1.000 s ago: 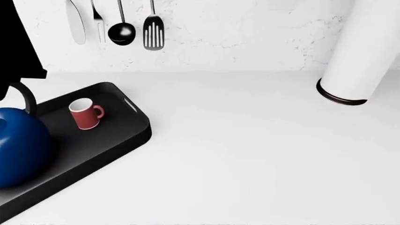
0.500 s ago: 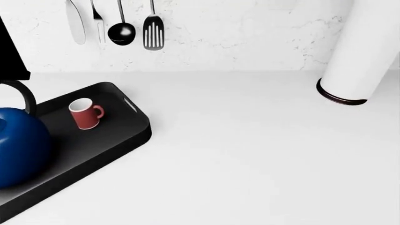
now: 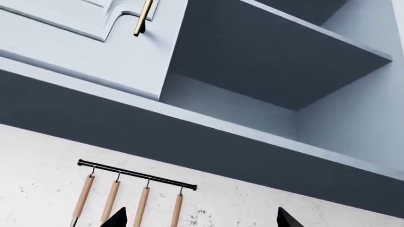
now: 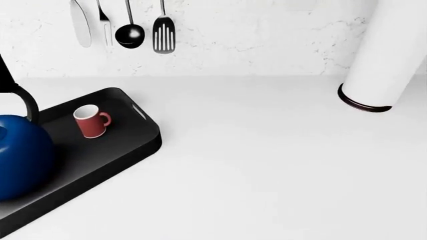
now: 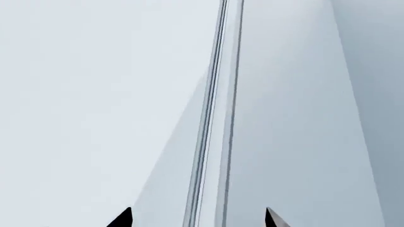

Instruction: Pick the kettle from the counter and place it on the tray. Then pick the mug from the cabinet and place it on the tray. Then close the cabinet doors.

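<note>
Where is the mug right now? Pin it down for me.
In the head view the mug stands upright at the left, on the black tray near its far end, with the blue kettle closer to the camera.

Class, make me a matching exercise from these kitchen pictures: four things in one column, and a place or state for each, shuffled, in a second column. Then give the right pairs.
Things:
1. kettle
2. mug
3. white cylinder
4. cabinet

Places or states:
A. stands on the bare counter, far from the tray
B. open, shelf showing
C. small and red, upright near the tray's far end
D. big and blue, at the tray's near end

Pairs: 1-D, 2-C, 3-A, 4-B
</note>
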